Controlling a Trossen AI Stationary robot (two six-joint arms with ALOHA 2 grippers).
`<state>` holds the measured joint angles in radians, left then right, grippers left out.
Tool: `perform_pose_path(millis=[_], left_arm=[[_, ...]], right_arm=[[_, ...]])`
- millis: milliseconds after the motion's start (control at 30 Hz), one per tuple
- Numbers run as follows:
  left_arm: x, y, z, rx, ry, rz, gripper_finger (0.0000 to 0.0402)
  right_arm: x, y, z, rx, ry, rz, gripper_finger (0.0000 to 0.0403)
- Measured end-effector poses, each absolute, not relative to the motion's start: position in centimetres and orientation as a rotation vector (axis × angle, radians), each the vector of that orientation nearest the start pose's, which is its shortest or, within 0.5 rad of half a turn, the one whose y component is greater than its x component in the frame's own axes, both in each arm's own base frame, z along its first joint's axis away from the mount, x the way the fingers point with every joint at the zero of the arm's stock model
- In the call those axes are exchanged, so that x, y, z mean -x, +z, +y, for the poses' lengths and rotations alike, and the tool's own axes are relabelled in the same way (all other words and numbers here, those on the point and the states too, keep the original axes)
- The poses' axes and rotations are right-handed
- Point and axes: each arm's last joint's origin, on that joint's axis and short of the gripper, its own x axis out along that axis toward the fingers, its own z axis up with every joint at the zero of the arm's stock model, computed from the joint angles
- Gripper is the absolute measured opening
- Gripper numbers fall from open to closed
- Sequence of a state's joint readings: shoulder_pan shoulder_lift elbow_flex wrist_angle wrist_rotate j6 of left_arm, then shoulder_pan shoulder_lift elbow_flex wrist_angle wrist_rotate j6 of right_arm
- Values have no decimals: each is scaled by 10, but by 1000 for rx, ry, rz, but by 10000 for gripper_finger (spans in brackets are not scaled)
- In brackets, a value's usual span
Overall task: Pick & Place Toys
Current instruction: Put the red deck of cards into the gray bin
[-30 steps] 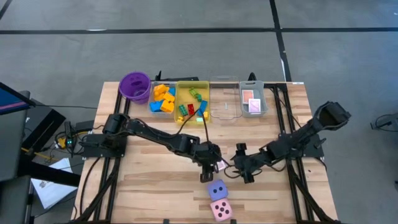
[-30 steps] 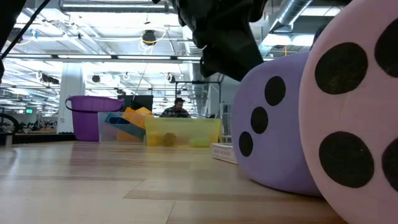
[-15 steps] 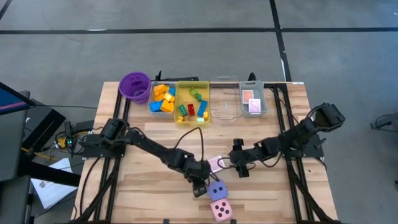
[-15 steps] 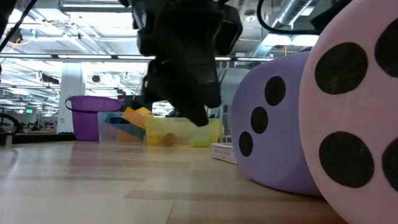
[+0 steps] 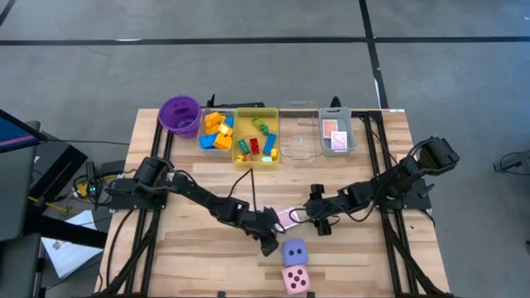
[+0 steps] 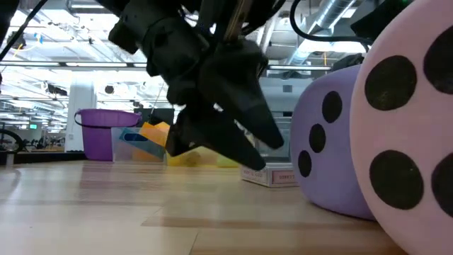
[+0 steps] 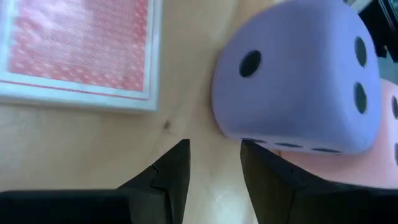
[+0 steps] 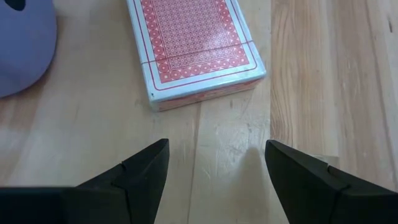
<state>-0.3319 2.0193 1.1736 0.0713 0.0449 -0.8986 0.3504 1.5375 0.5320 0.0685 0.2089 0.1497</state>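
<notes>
Left arm: reaches from the left side of the table across toward the front middle, stretched long and low.
Left gripper (image 5: 269,242): close above the wood, tilted downward; the fingers (image 7: 171,171) stand a little apart with bare wood in the gap, holding nothing.
Right arm: comes from the right side toward the middle, bent at the elbow, also low.
Right gripper (image 5: 313,217): points toward the left gripper; the fingers (image 8: 146,165) are spread wide, nothing between them, only wood below.

Two dice (image 5: 291,265) – three card packs (image 8: 194,46) – four trays (image 5: 279,134) – one cup (image 5: 180,114).
</notes>
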Motion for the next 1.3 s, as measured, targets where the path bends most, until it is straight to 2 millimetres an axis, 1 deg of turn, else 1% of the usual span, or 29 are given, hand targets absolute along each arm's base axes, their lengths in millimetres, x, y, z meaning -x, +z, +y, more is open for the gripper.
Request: perform_pose_path(millis=[133,300,400,500,867,1167,1300], left_arm=[[-386,124,-128,716,75,828,136],[-394,126,-116,723,129,743,136],[-398,127,-109,740,131,703,136],[-399,128,-106,745,136,697,136],[-399,132,-118,763,48,683,136],[-398,131,-120,753,64,681,136],[-399,121,-119,736,108,690,136]], right_arm=[[-237,115,80,120,63,907,260],[-237,115,80,120,63,907,260],[-237,115,80,120,63,906,260],[-237,115,80,120,64,906,260],[-237,115,80,125,52,902,260],[-245,121,80,96,42,803,260],[-246,120,77,92,31,809,260]])
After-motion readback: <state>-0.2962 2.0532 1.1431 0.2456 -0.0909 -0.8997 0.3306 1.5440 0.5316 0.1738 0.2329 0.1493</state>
